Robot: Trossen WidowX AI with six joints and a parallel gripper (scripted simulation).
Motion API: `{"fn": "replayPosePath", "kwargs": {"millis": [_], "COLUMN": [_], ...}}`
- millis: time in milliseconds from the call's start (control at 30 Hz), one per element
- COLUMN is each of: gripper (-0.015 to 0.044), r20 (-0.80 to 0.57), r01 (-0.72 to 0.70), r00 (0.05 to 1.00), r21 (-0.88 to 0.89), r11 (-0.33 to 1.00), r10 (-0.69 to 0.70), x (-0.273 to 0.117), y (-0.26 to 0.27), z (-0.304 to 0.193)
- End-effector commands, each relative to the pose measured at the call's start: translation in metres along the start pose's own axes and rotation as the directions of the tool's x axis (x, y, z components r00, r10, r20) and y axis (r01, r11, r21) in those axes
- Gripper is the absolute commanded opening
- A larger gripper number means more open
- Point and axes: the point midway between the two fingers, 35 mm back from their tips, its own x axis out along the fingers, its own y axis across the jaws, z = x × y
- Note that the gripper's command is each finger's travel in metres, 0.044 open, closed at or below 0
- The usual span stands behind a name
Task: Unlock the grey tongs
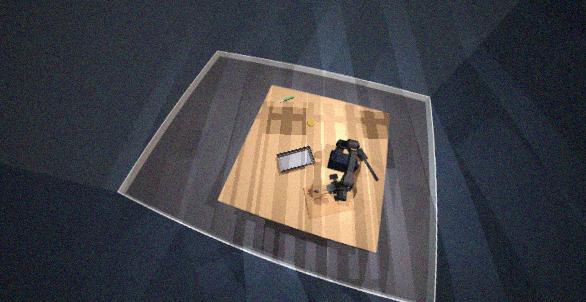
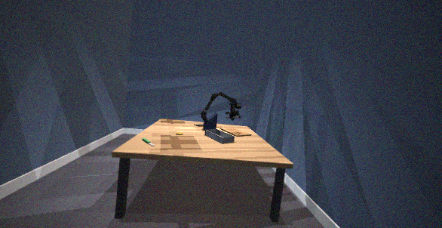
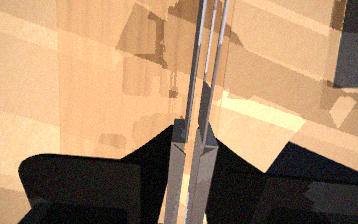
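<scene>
My gripper point(image 1: 336, 190) point(image 2: 234, 114) point(image 3: 193, 146) is shut on the grey tongs point(image 3: 179, 165) near their hinge end. In the wrist view the two thin arms run away from me, close together and almost parallel. Their tips are cut off by the top edge. The gripper hangs above the pale wooden board point(image 1: 320, 208) point(image 2: 238, 132) point(image 3: 105, 100), well clear of its surface. The roasting tin point(image 1: 295, 160) point(image 2: 220, 136) stands to the left of the arm's base and has nothing lying across it. In the top and exterior views the tongs are too small to make out.
A dark box point(image 1: 338, 160) point(image 2: 211, 122) stands by the arm's base, with a black long-handled tool point(image 1: 370, 167) beside it. A green marker point(image 1: 286, 100) point(image 2: 148, 142) and a small yellow thing point(image 1: 311, 122) point(image 2: 179, 134) lie at the table's far side.
</scene>
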Motion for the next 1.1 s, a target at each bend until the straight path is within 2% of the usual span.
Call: {"fn": "replayPosePath", "kwargs": {"millis": [0,300,600,700,1067], "gripper": [-0.0150,-0.0150,-0.0150,-0.0150,-0.0150], "r20": [0.166,0.510,0.784,0.819,0.819], "r01": [0.005,0.007,-0.057,-0.072,-0.072], "r00": [0.986,0.860,0.620,0.573,0.573], "r21": [0.006,0.019,0.014,0.008,0.008], "r11": [1.000,1.000,0.998,0.997,0.997], "r10": [-0.006,-0.016,0.025,0.035,0.035], "x": [-0.007,-0.016,-0.037,-0.041,-0.041], "y": [0.001,0.001,0.000,0.000,0.000], "z": [0.000,-0.006,-0.019,-0.022,-0.022]}}
